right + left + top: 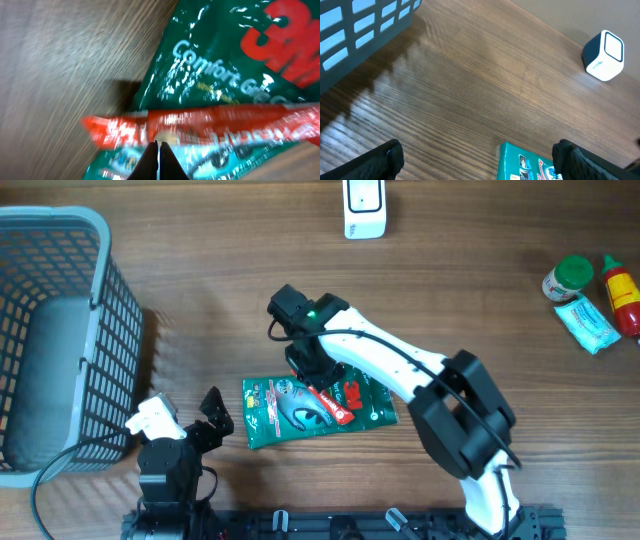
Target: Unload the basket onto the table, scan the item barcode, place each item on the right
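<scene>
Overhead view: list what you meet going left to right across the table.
gray basket → left gripper → green 3M package → green-capped jar → red bottle

A glossy green packet with a red stick on it lies flat, well apart from the white scanner.

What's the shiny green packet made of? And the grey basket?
The green packet looks like glossy plastic film: glare and crinkles show in the right wrist view. The grey basket looks like matte moulded plastic, judging by its even lattice of bars, though I can't be sure.
</scene>
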`<state>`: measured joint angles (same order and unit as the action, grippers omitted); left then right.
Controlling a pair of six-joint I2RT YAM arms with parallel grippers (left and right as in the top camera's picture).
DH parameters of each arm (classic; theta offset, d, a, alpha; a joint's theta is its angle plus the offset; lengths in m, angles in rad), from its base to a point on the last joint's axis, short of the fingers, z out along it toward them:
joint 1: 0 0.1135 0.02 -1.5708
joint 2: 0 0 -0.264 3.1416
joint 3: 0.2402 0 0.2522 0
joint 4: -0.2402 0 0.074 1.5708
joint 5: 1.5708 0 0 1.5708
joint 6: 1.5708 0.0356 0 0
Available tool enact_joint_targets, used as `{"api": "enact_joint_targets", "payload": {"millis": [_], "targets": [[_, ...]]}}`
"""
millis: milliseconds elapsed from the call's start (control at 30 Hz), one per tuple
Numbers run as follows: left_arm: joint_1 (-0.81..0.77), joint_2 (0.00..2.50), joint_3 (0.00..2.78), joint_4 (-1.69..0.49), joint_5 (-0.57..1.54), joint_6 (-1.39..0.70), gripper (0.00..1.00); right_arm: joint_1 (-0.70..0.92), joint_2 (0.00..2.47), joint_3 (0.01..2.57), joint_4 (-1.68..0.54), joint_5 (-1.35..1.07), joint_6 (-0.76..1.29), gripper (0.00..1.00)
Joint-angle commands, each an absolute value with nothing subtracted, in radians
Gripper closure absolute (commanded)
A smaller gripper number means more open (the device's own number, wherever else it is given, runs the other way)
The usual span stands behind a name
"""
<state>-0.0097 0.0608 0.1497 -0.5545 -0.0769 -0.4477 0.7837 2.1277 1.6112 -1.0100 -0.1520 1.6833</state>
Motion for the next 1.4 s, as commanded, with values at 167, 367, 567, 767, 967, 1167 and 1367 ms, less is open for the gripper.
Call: {"api": "enact_joint_targets", "payload": {"millis": [167, 367, 567, 767, 967, 1167, 1367], "targets": [[-0.004, 0.056, 0.15, -0.558, -0.068, -0.453, 0.0, 0.782, 2.211, 1.608, -1.01, -0.154, 1.7, 0.95], [-0.004, 0.056, 0.15, -0.558, -0.068, -0.453, 0.0, 0.782, 2.211, 1.608, -1.011, -0.153, 1.615, 0.09], [-0.004, 0.056, 0.15, -0.558, -0.068, -0.453, 0.0, 0.781, 2.208, 1.613, -1.007, -0.163, 1.505, 0.0], [-0.004, 0.056, 0.15, -0.558, -0.068, -0.453, 0.0, 0.765, 2.093, 1.7, -1.01, -0.292, 1.147, 0.0], [-0.004, 0.056, 0.15, -0.558, -0.068, -0.453, 0.0, 0.773, 1.909, 1.702, -1.126, 0.121, 0.656, 0.0], [-0.004, 0.056, 0.15, -0.558, -0.068, -0.453, 0.0, 0.81, 1.915, 1.384, -0.992, 0.157, 0.375, 0.0], [-0.004, 0.056, 0.15, -0.558, -0.068, -0.453, 0.0, 0.878, 1.915, 1.323, -0.911, 0.158, 0.31, 0.06]]}}
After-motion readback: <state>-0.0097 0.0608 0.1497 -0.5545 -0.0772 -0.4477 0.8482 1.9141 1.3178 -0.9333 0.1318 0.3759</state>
